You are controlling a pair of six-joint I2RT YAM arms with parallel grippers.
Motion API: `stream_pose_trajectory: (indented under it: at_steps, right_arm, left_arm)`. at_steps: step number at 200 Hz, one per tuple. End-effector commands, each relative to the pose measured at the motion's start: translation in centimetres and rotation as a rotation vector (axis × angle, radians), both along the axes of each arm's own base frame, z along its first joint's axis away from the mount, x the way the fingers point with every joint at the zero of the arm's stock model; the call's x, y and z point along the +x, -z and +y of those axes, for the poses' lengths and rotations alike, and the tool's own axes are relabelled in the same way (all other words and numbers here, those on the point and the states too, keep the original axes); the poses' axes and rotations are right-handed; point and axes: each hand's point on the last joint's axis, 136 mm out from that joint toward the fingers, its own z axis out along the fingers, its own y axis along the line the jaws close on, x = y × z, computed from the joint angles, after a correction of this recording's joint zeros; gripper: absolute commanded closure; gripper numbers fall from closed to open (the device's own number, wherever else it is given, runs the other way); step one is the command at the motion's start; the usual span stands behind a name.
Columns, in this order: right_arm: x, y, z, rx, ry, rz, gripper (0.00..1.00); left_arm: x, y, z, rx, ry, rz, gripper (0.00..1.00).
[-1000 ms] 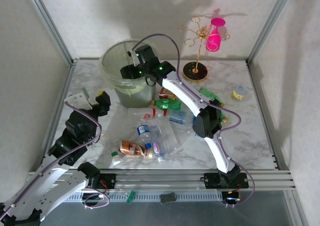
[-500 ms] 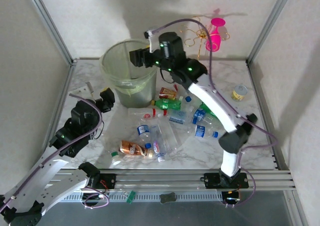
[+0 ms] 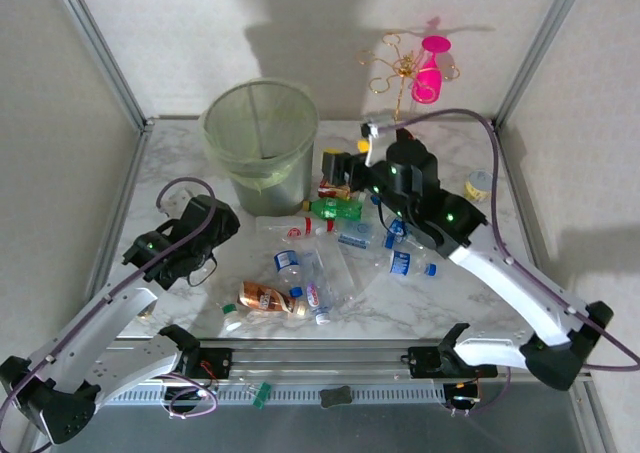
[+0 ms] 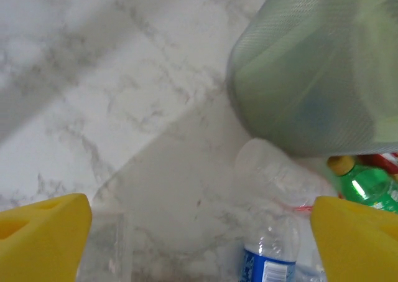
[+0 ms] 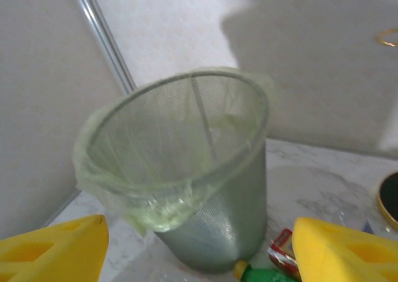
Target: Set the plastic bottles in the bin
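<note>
worktop (image 3: 480, 263): is showing a white marble-patterned surface, smooth, with a faint sheen
bin (image 5: 224, 232): is showing as see-through silver-grey metal with a fine mesh texture; its liner (image 5: 124, 195) is looking like thin, crinkled, pale film
plastic bottles (image 3: 290, 268): are lying clear, glossy and crumpled, several carrying shiny printed labels; the green bottle (image 3: 335, 209) is gleaming translucent
wire stand (image 3: 392, 73): is glinting as gold-coloured metal
frame rail (image 3: 330, 358): is looking like matt silver metal
left tool (image 4: 199, 241), right tool (image 5: 199, 248): are showing matt yellow plastic fingers
</note>
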Motion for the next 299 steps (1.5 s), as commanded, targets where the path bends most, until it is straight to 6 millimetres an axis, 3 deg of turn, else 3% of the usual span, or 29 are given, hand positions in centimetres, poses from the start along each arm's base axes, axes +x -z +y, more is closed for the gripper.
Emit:
stream_pose_trajectory:
  at_steps: [1,27,67,108,146,173,208,251,299]
  right_arm:
    - [-0.5,1.5,-1.9,0.018,0.068,0.01,0.22]
    - [-1.4,3.8,-4.1,-0.012,0.117,0.033,0.22]
    - [-2.4,2.7,-6.5,-0.005,0.164,-0.018,0.21]
    - [-2.5,1.8,-7.4,-0.004,0.183,-0.052,0.2]
    - [-2.3,1.9,-7.3,-0.021,0.181,-0.048,0.19]
    - [-2.1,2.1,-7.1,-0.03,0.18,-0.045,0.19]
    - [-1.8,2.2,-7.0,-0.042,0.181,-0.042,0.19]
    - [-1.7,1.8,-6.9,-0.041,0.18,-0.043,0.19]
    - [-1.7,1.1,-7.0,-0.03,0.185,-0.054,0.19]
  left_arm:
    - [-2.2,3.1,1.1,-0.003,-0.03,0.148,0.01]
    - [-2.7,6.2,1.6,-0.018,-0.033,0.25,0.0]
    - [-4.1,11.0,1.2,-0.059,-0.036,0.354,0.0]
    - [-5.2,13.1,2.5,0.002,-0.075,0.413,0.0]
    - [-4.6,14.8,1.3,-0.059,-0.06,0.399,0.01]
    - [-5.0,16.8,0.7,-0.085,-0.044,0.438,0.1]
    - [-4.9,17.5,1.3,-0.045,-0.065,0.448,0.14]
    - [-4.5,17.8,1.5,-0.025,-0.077,0.45,0.29]
    - [-3.9,16.7,1.8,-0.003,-0.087,0.428,0.37]
